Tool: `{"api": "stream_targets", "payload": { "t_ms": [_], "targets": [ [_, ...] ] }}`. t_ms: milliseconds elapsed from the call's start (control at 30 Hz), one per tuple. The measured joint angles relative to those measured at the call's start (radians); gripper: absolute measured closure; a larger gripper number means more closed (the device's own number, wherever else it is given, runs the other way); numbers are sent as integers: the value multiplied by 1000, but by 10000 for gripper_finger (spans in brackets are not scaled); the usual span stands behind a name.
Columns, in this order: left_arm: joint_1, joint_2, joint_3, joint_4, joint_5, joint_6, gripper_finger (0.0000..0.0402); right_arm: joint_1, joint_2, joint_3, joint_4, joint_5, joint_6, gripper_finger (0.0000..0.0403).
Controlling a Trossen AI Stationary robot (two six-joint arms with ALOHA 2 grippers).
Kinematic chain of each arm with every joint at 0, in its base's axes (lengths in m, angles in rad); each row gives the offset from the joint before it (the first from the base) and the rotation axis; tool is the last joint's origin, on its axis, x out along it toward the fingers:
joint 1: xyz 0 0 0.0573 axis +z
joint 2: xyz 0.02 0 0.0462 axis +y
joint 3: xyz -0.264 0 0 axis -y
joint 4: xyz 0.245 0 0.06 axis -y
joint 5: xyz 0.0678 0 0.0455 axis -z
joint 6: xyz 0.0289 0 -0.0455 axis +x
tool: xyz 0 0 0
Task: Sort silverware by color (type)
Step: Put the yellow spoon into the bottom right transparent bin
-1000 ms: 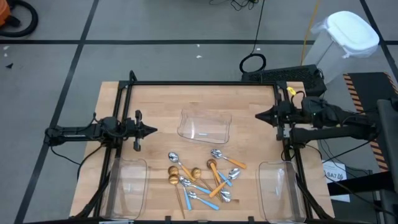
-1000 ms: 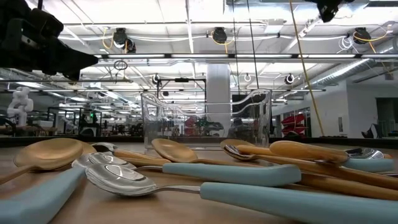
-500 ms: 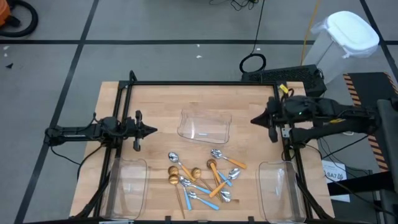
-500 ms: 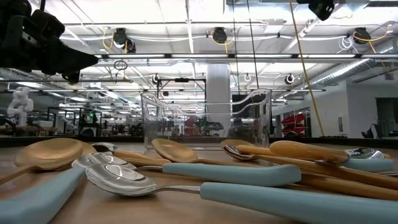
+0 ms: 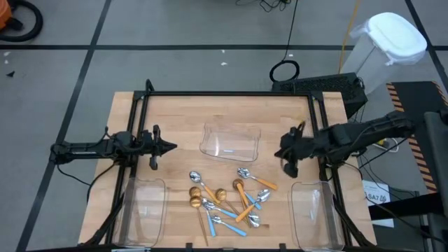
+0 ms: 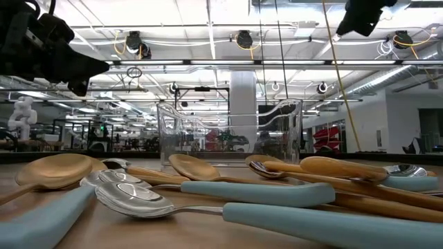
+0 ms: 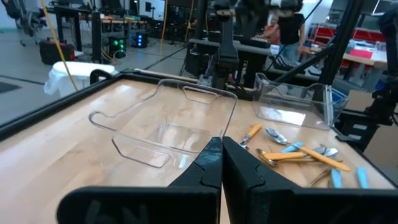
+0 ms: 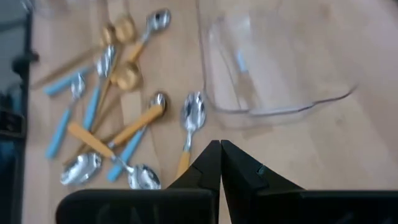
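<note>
Two dark arms over a pale wooden table (image 5: 175, 112). Left gripper (image 5: 171, 147) at 9 o'clock, level, fingers pressed together, empty. Right gripper (image 5: 280, 152) at 3 o'clock, angled down toward the silverware (image 5: 227, 199), fingers closed, empty. Silverware: loose heap at 6 o'clock; polished silver bowls, matte light-blue and orange handles, some all gold. Three clear plastic trays (image 5: 230, 141), rounded corners.

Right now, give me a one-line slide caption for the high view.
Unsorted spoons piled beside three clear trays; right tool shut above the table near the pile, left tool shut, waiting at the left edge.
</note>
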Motion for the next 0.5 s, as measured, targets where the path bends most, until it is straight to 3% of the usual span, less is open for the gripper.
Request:
{"api": "stream_targets", "payload": {
  "t_ms": [500],
  "targets": [
    [0,0,-1,15,-1,19,398,110,360,0,51,7,26,391]
  ]
}}
